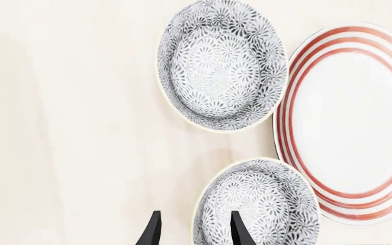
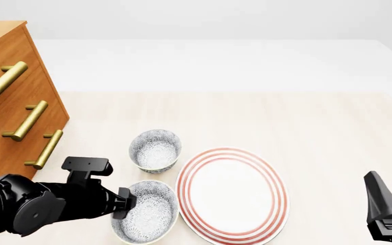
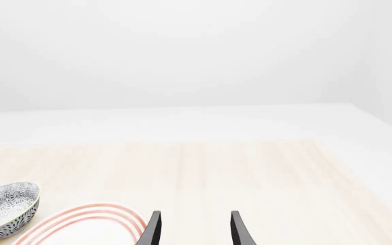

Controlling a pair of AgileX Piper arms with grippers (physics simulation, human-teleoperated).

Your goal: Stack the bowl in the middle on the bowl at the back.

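Note:
The bowl in the middle [image 2: 147, 213], grey-and-white speckled, is the nearer and wider of two alike; the bowl at the back [image 2: 155, 150] stands just beyond it, apart. My left gripper [image 2: 125, 203] is open at the middle bowl's left rim. In the left wrist view the left gripper [image 1: 194, 232] straddles that rim of the middle bowl [image 1: 267, 201], one finger inside and one outside, with the back bowl [image 1: 222, 64] ahead. My right gripper [image 2: 385, 206] is open over the table's near right, holding nothing; the right wrist view shows the right gripper [image 3: 194, 232] and the back bowl [image 3: 5, 209].
A red-ringed white plate [image 2: 231, 193] lies flat right of both bowls, almost touching them; its rim shows as the plate [image 1: 352, 122] and the plate [image 3: 80, 219]. A wooden dresser [image 2: 12, 102] with brass handles stands at the table's left.

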